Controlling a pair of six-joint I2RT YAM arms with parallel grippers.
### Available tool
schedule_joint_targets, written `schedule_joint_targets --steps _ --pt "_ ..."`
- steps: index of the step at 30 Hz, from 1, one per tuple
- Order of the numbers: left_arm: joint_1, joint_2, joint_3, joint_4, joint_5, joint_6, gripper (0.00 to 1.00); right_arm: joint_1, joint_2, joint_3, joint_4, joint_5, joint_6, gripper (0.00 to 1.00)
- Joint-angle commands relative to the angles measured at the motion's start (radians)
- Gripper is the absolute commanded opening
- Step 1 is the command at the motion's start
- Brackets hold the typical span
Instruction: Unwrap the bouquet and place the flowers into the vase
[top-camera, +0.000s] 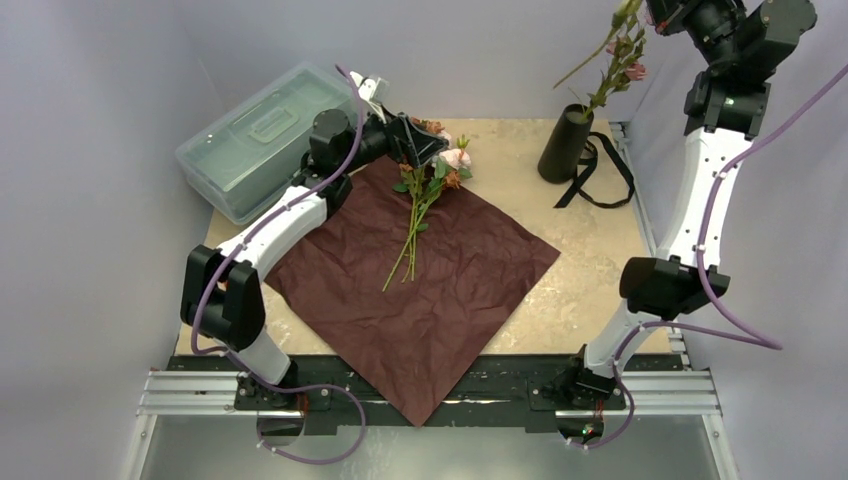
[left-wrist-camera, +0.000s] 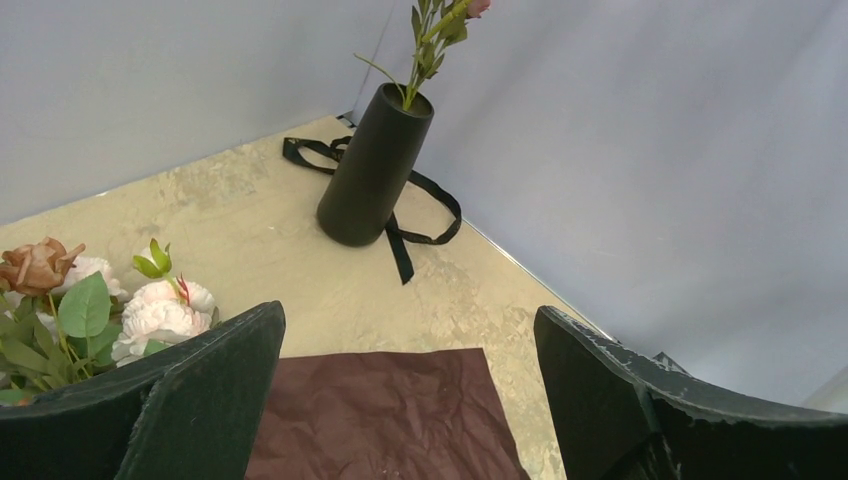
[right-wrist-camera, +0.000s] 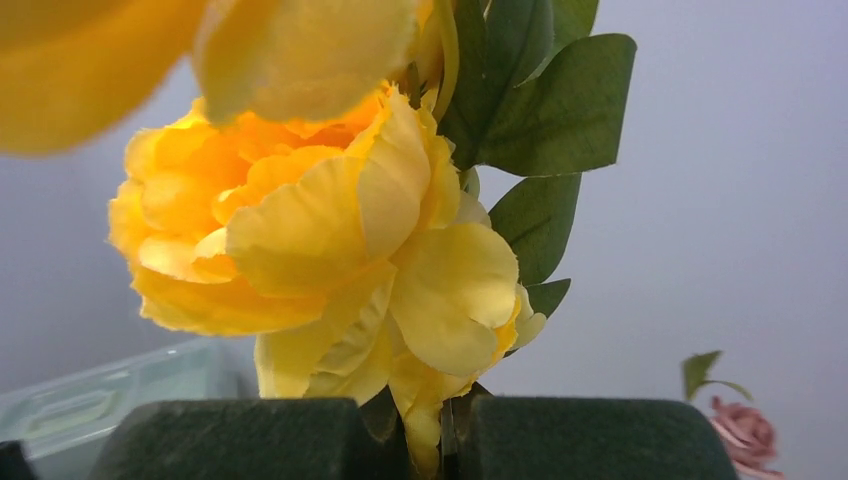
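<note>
Pincer on right (right-wrist-camera: 440, 438) pinching stem of yellow flowers (right-wrist-camera: 330, 250), cut off overhead; left pincer (left-wrist-camera: 408, 330) spread wide above maroon paper (left-wrist-camera: 380, 410).

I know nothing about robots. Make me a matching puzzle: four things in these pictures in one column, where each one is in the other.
1. vase
2. black ribbon
3. maroon paper
4. plastic box

A. spread flat, flowers lying on it
B. far left, lid on
C. standing far right
D. lying loose beside the vase

Pairs: 1-C, 2-D, 3-A, 4-B
</note>
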Motion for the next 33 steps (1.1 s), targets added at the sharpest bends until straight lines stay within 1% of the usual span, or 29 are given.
schedule_joint_targets --steps 1,5,9,21,32,33 --pt "0.000 -0.053 0.010 0.014 -0.013 0.028 0.96 0.004 0.001 0.014 -0.100 0.205 -0.185 0.00" --pt "0.000 -0.055 0.007 0.013 -0.013 0.023 0.96 0.004 -0.020 -0.045 -0.076 0.255 -0.227 0.00" --pt "0.000 -0.055 0.002 0.012 -0.011 0.017 0.96 0.004 -0.002 -0.052 -0.079 0.282 -0.252 0.00" --pt "0.000 -0.052 -0.001 -0.018 -0.019 0.045 0.96 0.010 0.095 -0.045 -0.095 0.272 -0.291 0.00" --pt "0.000 -0.033 -0.005 -0.044 -0.022 0.059 0.96 0.080 0.164 -0.112 -0.077 0.271 -0.373 0.00" --pt "0.000 -0.032 -0.005 -0.046 -0.023 0.061 0.96 0.086 0.172 -0.115 -0.076 0.274 -0.407 0.00"
